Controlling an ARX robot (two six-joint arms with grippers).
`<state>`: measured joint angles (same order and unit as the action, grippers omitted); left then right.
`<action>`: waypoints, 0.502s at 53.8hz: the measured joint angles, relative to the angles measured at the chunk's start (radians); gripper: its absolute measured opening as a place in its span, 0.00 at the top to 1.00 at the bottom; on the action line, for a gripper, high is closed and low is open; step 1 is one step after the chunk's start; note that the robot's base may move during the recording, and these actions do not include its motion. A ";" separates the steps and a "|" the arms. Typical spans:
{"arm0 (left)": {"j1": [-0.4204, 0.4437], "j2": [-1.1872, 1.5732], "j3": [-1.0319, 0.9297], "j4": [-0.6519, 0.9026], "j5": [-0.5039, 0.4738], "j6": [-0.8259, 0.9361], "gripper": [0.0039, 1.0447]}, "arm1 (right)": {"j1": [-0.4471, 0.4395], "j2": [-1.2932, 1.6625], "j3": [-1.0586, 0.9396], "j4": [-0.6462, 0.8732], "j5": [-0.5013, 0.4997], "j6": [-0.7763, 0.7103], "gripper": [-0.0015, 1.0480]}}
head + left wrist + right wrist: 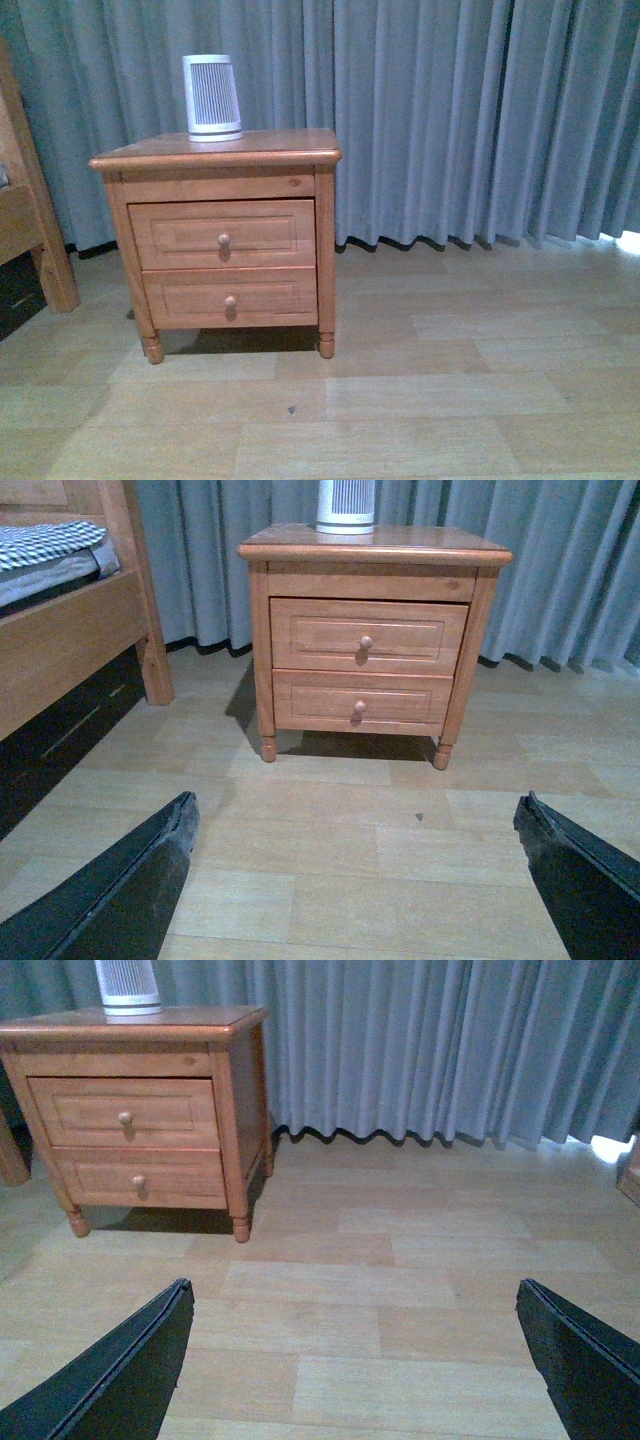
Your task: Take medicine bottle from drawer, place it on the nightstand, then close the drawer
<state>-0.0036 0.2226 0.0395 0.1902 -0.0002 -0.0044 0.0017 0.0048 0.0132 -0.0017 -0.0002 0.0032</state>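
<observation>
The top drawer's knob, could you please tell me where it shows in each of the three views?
Front view: the knob sits mid-front of the closed drawer, left of picture centre.
Left wrist view: knob straight above the lower drawer's knob, seen nearly head-on.
Right wrist view: knob on the drawer front, nightstand seen at an angle.
Shared landmark: the white ribbed appliance on the nightstand top, in all three views.

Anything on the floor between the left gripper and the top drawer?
No obstacle. In the left wrist view only bare wooden floor, with one small dark speck, separates the open left gripper from the closed drawer.
</observation>
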 joint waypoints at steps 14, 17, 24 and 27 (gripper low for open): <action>0.000 0.000 0.000 0.000 0.000 0.000 0.06 | 0.000 0.000 0.000 0.000 0.000 0.000 0.07; 0.000 0.000 0.000 0.000 0.000 0.000 0.06 | 0.000 0.000 0.000 0.000 0.000 0.000 0.07; 0.000 0.000 0.000 0.000 0.000 0.000 0.06 | 0.000 0.000 0.000 0.000 0.000 0.000 0.07; 0.000 0.000 0.000 0.000 0.000 0.000 0.06 | 0.000 0.000 0.000 0.000 0.000 0.000 0.07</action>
<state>-0.0036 0.2226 0.0395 0.1902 -0.0002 -0.0044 0.0017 0.0048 0.0132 -0.0017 -0.0002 0.0032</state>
